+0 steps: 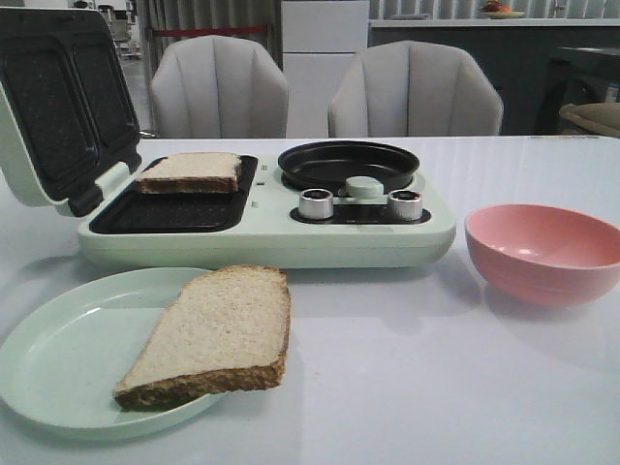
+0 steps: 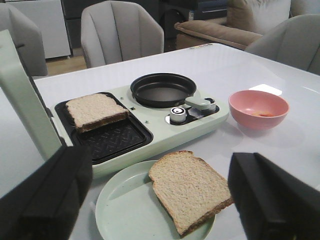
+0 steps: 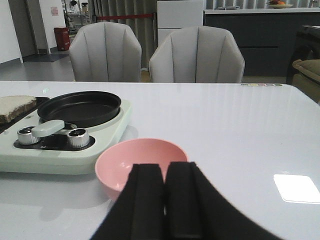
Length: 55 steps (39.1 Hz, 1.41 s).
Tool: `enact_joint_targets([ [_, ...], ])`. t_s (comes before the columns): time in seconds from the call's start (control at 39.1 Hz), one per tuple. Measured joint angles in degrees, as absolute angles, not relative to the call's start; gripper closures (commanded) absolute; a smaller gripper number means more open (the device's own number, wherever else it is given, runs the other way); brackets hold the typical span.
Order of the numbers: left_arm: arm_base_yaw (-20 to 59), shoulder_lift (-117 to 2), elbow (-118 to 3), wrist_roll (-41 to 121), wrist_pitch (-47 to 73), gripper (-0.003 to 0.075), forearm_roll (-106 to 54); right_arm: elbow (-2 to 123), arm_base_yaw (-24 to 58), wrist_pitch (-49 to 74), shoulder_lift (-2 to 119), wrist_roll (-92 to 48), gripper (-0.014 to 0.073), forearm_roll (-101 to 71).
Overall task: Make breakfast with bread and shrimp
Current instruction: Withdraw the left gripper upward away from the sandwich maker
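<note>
One bread slice [image 1: 189, 172] lies on the ribbed black sandwich plate of the pale green breakfast maker [image 1: 262, 237], whose lid [image 1: 58, 107] stands open. A second bread slice [image 1: 218, 334] rests on the light green plate [image 1: 68, 358] in front of it, overhanging the rim. My left gripper [image 2: 160, 170] hovers open above that plate [image 2: 125, 210] and slice [image 2: 187, 187], apart from both. The pink bowl [image 2: 258, 107] holds a faint orange patch, the shrimp [image 2: 262, 114]. My right gripper [image 3: 165, 172] is shut and empty, just short of the bowl [image 3: 125, 162].
The maker's round black pan [image 1: 349, 165] and two silver knobs [image 1: 315, 203] sit on its right half. Two grey chairs [image 1: 218, 87] stand behind the white table [image 1: 436, 387]. Neither arm shows in the front view.
</note>
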<state>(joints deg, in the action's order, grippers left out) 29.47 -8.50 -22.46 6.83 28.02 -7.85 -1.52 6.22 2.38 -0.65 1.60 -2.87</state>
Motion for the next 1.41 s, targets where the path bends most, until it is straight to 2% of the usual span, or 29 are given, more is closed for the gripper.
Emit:
enact_joint_targets([
  [0.36, 29.50, -6.77, -21.11, 6.83, 25.96, 0.0116, -8.45, -0.91, 6.22, -3.12, -0.65, 2.47, 0.0444, -4.21],
  [0.51, 29.50, -6.77, -21.11, 6.83, 25.43, 0.0116, -8.45, 6.46, 6.22, 3.97, 0.09, 2.69, 0.0444, -4.58],
  [0.69, 29.50, -6.77, -21.11, 6.83, 25.24, 0.0116, -8.45, 15.36, 6.22, 15.09, 6.55, 2.90, 0.0444, -4.73],
  [1.1, 29.50, -6.77, -21.11, 6.83, 25.24, 0.0116, -8.45, 15.83, 6.22, 18.16, 9.65, 2.90, 0.0433, -5.43],
  [1.18, 29.50, -6.77, -21.11, 6.83, 25.24, 0.0116, -8.45, 15.83, 6.22, 18.63, 9.65, 2.90, 0.0363, -5.43],
  [1.33, 29.50, -6.77, -21.11, 6.83, 25.21, 0.0116, -8.45, 18.11, 6.22, 21.84, 10.70, 2.90, 0.0142, -5.43],
  [1.41, 29.50, -6.77, -21.11, 6.83, 25.21, 0.0116, -8.45, 20.08, 6.22, 23.17, 12.35, 2.90, 0.0075, -5.43],
])
